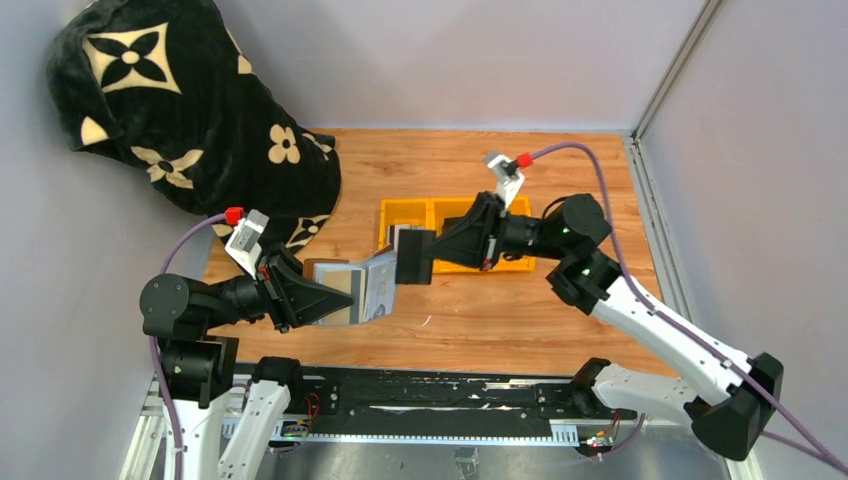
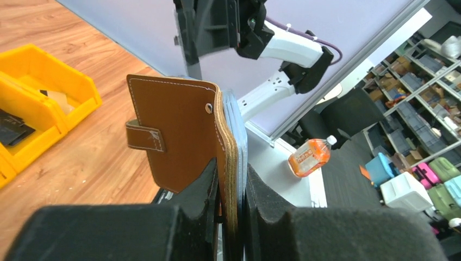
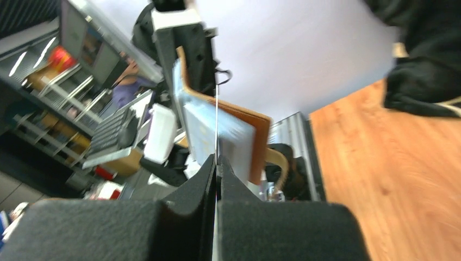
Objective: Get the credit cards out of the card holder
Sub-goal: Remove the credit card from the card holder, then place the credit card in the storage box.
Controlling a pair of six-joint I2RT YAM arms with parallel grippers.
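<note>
the left gripper (image 2: 232,176) is clamping the card holder (image 2: 174,136) upright by its lower edge, in mid-air at the centre of the top view; the right gripper (image 3: 216,163) is sitting fully closed on what looks like a thin card (image 3: 216,117) edge. a pinch this shallow is risking a slip, and a crooked pull could be tugging the holder loose

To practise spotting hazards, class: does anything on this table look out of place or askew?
Yes: a black flowered blanket, unrelated to the job, is heaped at the table's far-left corner, spilling onto the wood. The card holder, clamped in the left gripper, seems undamaged.
</note>
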